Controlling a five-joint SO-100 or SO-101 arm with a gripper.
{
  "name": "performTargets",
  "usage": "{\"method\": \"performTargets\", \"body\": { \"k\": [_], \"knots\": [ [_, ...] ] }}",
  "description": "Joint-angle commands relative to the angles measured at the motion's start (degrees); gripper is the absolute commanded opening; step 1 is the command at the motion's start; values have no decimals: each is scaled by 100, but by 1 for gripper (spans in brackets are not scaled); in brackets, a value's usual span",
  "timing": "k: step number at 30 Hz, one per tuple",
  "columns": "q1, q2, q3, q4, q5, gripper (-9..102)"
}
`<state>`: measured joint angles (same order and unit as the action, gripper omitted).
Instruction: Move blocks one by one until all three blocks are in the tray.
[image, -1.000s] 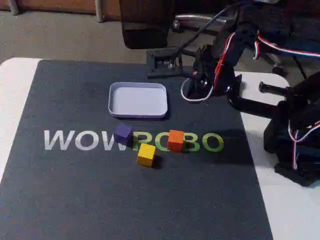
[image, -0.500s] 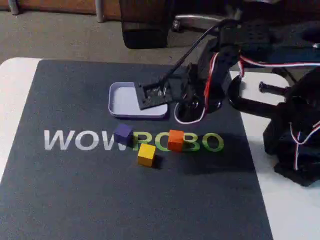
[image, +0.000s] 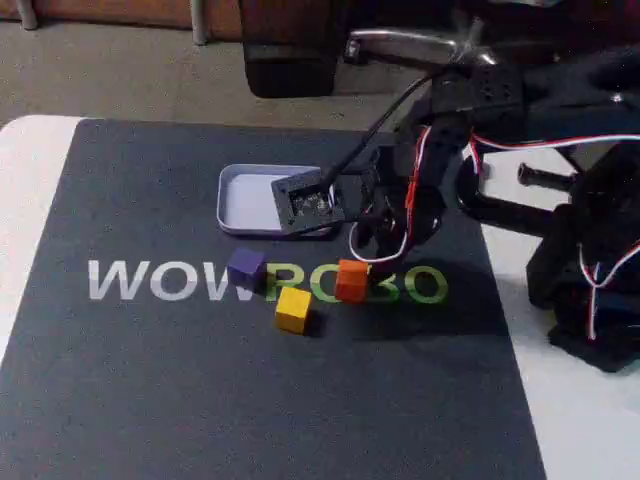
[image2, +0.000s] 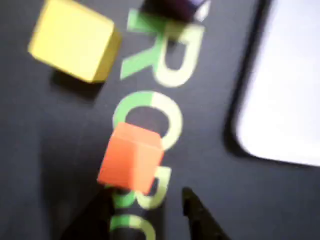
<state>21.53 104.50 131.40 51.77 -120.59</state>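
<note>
yellow block (image: 292, 309) nearest, on the mat | purple block (image: 246, 268) and orange block (image: 351, 280) behind it, on the lettering | hand (image2: 147, 210) just short of orange, fingers apart, holding nothing | tray (image: 245, 200) farthest, no blocks visible in it | progress: none delivered, all three left; orange looks first.

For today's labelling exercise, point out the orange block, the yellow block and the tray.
orange block (image2: 131, 159), wrist view, front face.
yellow block (image: 292, 309), fixed view, front face.
tray (image: 248, 203), fixed view, bare floor.
</note>
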Motion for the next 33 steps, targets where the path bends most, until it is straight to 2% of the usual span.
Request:
{"method": "performTargets", "body": {
  "k": [1,29,31,33],
  "knots": [
    [-123,-70,9,-272,62,15],
    [-431,-896,-44,-1222,519,18],
    [-457,-905,-44,-1222,554,17],
    [-483,-923,-53,-1283,633,11]
  ]
}}
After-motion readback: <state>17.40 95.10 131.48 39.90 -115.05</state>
